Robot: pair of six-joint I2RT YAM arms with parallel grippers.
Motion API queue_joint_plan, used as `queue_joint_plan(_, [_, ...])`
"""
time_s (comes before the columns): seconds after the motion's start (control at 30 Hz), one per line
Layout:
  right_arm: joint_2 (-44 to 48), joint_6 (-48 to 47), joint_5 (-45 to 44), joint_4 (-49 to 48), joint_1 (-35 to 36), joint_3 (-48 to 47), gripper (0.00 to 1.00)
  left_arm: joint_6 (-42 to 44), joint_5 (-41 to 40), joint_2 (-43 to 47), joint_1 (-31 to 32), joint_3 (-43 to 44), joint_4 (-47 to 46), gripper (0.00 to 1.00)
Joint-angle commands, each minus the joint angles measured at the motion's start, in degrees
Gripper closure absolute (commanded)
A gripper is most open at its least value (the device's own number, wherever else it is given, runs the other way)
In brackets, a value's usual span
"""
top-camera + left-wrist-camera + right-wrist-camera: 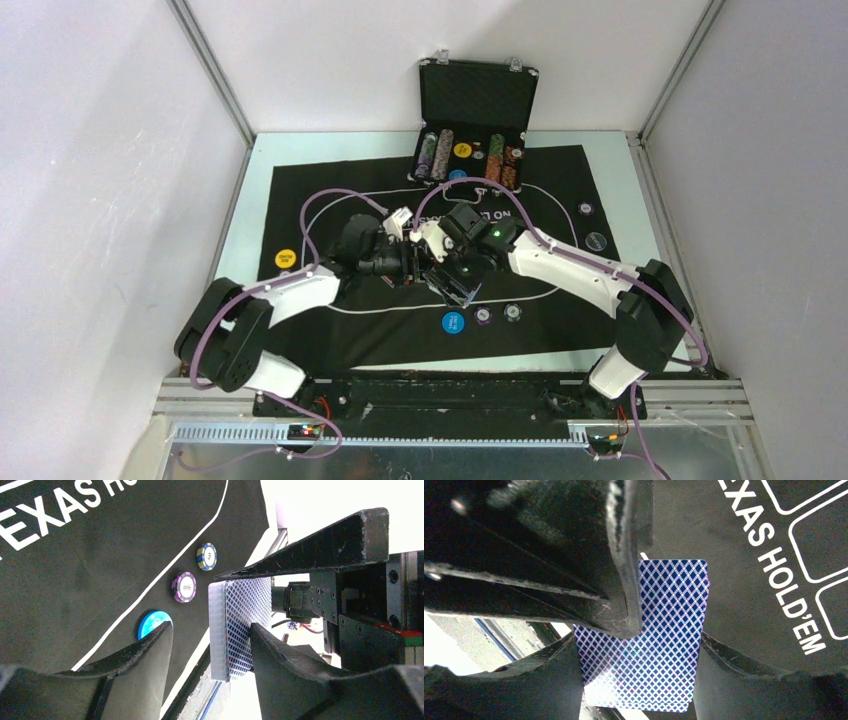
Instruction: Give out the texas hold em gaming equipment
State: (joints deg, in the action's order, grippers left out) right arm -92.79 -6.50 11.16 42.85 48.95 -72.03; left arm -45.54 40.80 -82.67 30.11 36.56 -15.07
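Blue-backed playing cards (664, 630), squared into a small stack, hang above the middle of the black felt mat with white lettering (330, 190), where the two arms meet. The right wrist view shows the crossed blue pattern of the top card. The right end effector (639, 645) pinches the stack, with one finger on each long side. One dark finger of the other arm covers the upper left corner of the stack.

The left wrist view shows the stack from the side, with its thin white edges. The left end effector (211, 627) stands spread around it: one finger lies against the patterned back and the other is apart from the stack. This view also shows three pieces on the mat beyond the stack: a round blue button (152, 622), half hidden by a finger, a purple-and-white chip (184, 586) and a blue-and-yellow chip (206, 556).

Only the top view shows the rest. A round yellow button (285, 258) lies at the left of the mat. An open black hard case with metal edges (478, 95) holds rows of chips at the far side. Two dark chips (586, 209) lie at the right, near the pale bench (640, 215).
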Motion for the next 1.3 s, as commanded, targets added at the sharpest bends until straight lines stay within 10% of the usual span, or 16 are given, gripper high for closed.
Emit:
queue_joint_plan(0.0, [4.6,0.0,-1.2,-0.1,-0.2,-2.2,1.0,4.1,-4.7,3.3,-0.2,-0.4,6.7,0.39])
queue_joint_plan(0.63, [6.8,1.0,0.2,-2.9,0.0,-0.2,1.0,3.5,-2.5,11.0,-0.3,-0.3,6.4,0.52])
queue_joint_plan(1.27, [8.1,3.6,-1.4,-5.3,-0.8,3.1,1.0,7.2,-9.6,16.3,0.2,2.4,16.0,1.0])
